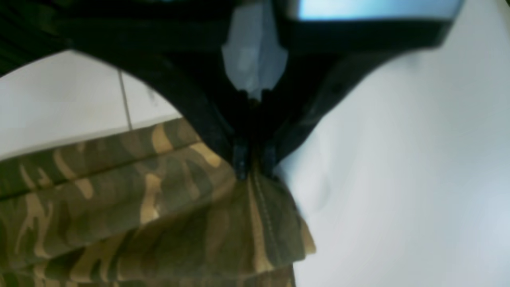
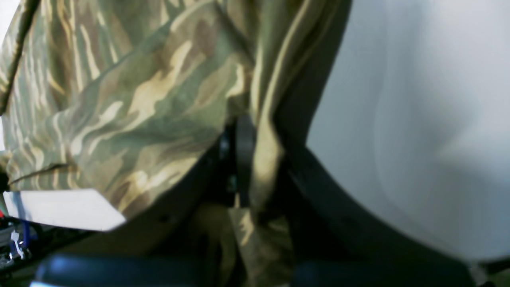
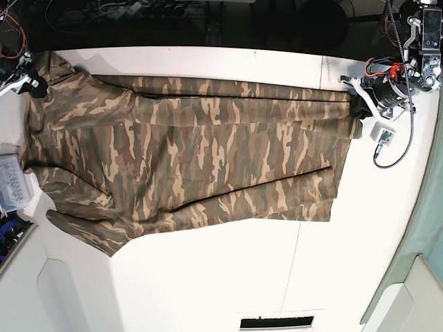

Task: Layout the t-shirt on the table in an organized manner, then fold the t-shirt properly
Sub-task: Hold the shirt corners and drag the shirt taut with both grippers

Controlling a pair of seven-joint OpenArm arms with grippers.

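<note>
The camouflage t-shirt (image 3: pixel 208 152) lies spread flat over the white table (image 3: pixel 208 277), its length running left to right. My left gripper (image 3: pixel 359 105) is at the shirt's far right corner. The left wrist view shows this gripper (image 1: pixel 255 169) shut on a pinched fold of the t-shirt (image 1: pixel 139 199), with bare table (image 1: pixel 398 159) beside it. My right gripper (image 3: pixel 36 84) is at the shirt's far left corner. In the right wrist view the gripper (image 2: pixel 243 159) is shut on a bunched edge of the t-shirt (image 2: pixel 139 99), next to the table (image 2: pixel 418 119).
A thin dark seam (image 3: pixel 294 270) crosses the tabletop. A small white module on a cable (image 3: pixel 383 135) lies right of the shirt. A clear plastic box (image 3: pixel 12 183) sits at the left edge. A dark slot (image 3: pixel 275 322) marks the front edge.
</note>
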